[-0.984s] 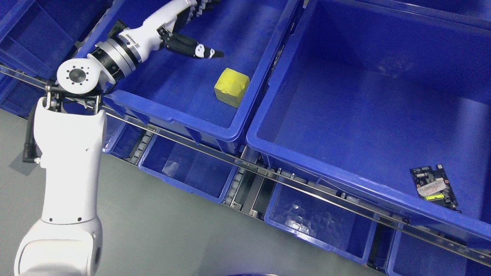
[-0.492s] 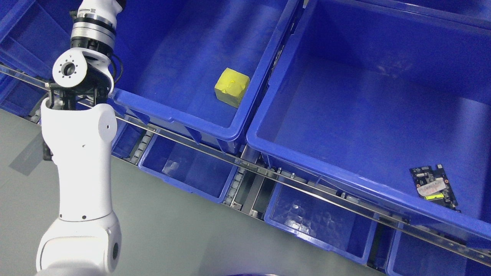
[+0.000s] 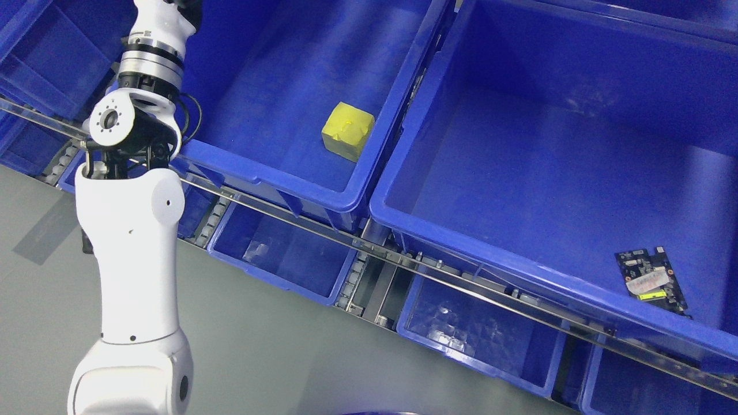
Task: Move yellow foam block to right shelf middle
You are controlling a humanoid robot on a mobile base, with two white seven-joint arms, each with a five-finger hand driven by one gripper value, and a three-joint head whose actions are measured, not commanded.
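Yellow foam block (image 3: 347,131) sits in our left blue bin (image 3: 271,173), near its right wall. Our left arm (image 3: 135,230) reaches up past the top edge, so we cannot tell what its hand does. A circuit board (image 3: 651,279) lies in the right bin (image 3: 490,262).
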